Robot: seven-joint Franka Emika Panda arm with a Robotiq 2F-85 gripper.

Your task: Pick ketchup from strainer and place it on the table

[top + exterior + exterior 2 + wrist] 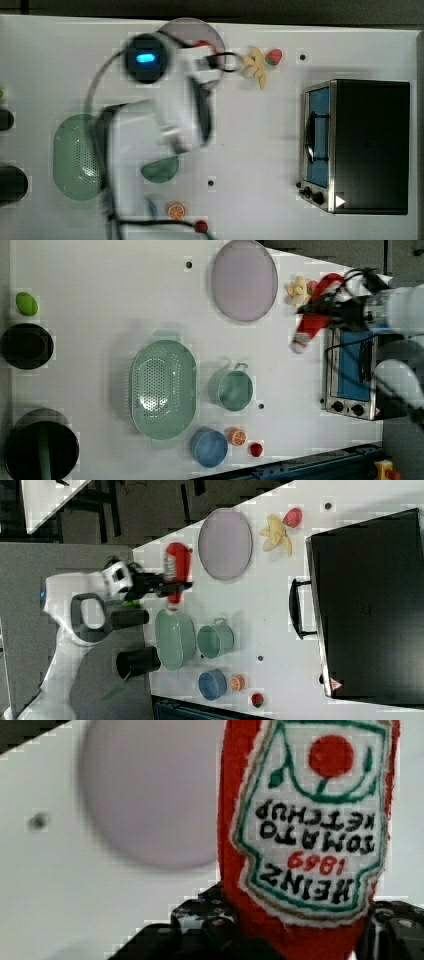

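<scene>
In the top view my arm covers the claw, by the lilac plate [212, 31]; the strainer [75, 157] lies empty. In the left view the claw [327, 307] grips the ketchup [314, 315] mid-body, lifted clear, well apart from the strainer. The right view agrees. In the wrist view the label hangs over bare table [75, 895], suiting a set-down, I judge.

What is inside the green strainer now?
The strainer is empty inside: the left view shows only its perforated bottom. The gripper holds the ketchup away from it.
</scene>
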